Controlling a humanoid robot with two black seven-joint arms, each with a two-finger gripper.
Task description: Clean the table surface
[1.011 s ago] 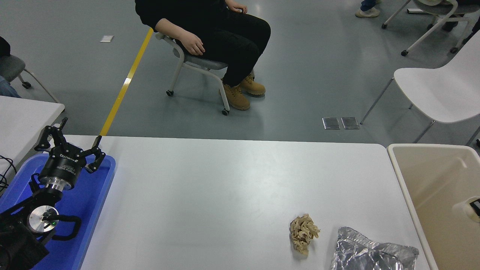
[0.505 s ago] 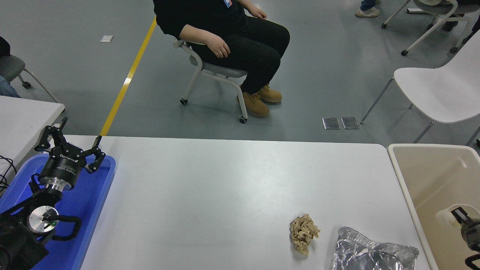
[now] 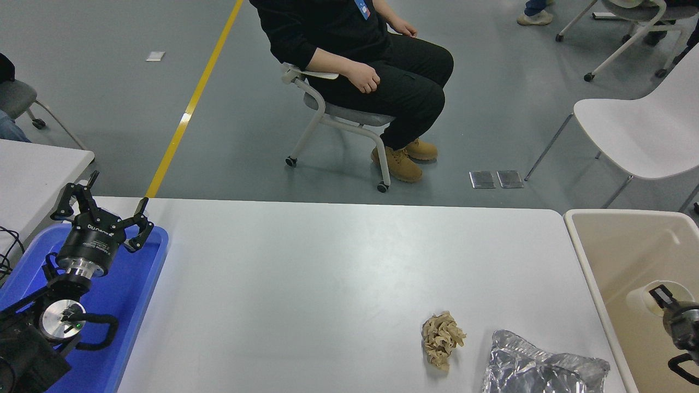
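The table surface is a wide matte white top. On it, near the front right, lie a crumpled brown paper wad and a crinkled silver foil bag. My right gripper comes in at the right edge, over the beige bin. It appears shut on a pale round object; most of the gripper is cut off by the picture's edge. My left gripper is parked open at the lower left, over the blue tray.
A person sits on a wheeled chair beyond the table's far edge. A white chair stands at the far right. A corner of a smaller white table shows at the left.
My right gripper has come further into view over the bin, with the pale object moving along with it. The seated person has rolled to the right. The left arm has not moved.
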